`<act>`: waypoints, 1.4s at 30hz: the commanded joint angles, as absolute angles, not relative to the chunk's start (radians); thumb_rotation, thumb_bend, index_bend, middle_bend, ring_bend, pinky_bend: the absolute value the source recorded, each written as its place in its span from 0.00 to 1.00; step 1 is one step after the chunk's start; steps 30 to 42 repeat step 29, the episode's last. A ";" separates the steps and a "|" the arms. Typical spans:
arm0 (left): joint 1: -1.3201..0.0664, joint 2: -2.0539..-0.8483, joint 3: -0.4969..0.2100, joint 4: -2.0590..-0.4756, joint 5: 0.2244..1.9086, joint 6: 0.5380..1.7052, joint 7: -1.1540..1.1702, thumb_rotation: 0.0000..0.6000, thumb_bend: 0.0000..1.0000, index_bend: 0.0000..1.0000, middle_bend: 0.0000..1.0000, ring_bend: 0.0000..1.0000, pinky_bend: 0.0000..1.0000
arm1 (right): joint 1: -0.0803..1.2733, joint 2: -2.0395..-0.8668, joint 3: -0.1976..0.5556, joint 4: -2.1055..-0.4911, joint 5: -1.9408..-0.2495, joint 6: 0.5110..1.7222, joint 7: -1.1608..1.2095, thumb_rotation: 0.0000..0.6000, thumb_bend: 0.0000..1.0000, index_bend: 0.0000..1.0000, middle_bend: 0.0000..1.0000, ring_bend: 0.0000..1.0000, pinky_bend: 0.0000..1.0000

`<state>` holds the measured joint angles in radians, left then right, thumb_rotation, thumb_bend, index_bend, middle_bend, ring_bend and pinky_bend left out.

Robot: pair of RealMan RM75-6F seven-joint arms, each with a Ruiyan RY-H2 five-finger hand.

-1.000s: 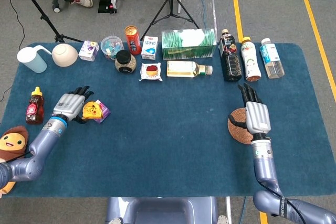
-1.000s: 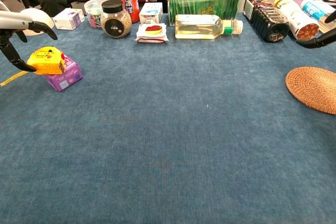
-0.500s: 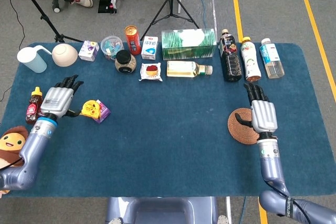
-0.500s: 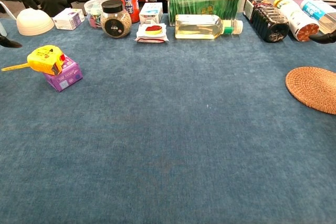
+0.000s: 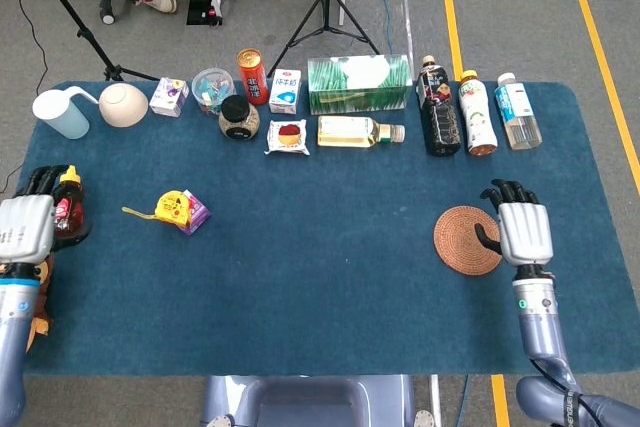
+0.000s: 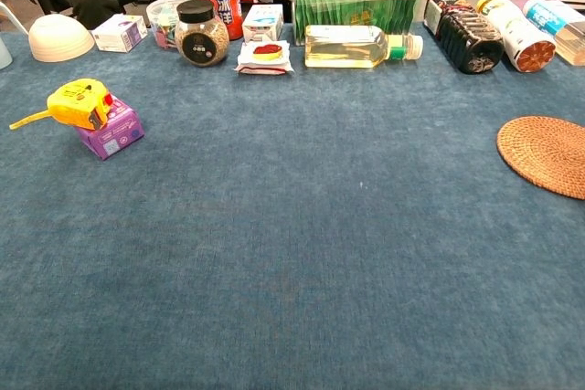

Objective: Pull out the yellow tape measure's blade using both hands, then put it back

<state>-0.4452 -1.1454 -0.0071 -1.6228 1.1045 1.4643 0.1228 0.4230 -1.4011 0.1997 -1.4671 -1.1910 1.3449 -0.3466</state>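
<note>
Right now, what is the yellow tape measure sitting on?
The yellow tape measure rests on a small purple box, with a short length of blade sticking out to the left. The box's top face beneath it is covered.

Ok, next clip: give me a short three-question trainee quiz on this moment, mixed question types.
1. True or false: the yellow tape measure lies on a small purple box.
2. Which hand is nearer the round woven rattan coaster? A) left hand B) right hand
3. Fill in: a short length of yellow blade sticks out of the tape measure, and ____ hand holds it.

Key
1. True; it rests on the box, touching no hand.
2. B; the right hand hovers at the coaster's right edge, the left hand is at the table's far left by the small red sauce bottle.
3. Neither; both hands are empty, fingers apart.
</note>
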 commanded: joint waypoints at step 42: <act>-0.173 -1.141 0.030 -1.661 1.273 1.591 0.067 1.00 0.21 0.42 0.20 0.13 0.33 | 0.249 -1.293 0.121 -1.600 -1.249 1.464 -0.342 0.91 0.35 0.37 0.26 0.21 0.28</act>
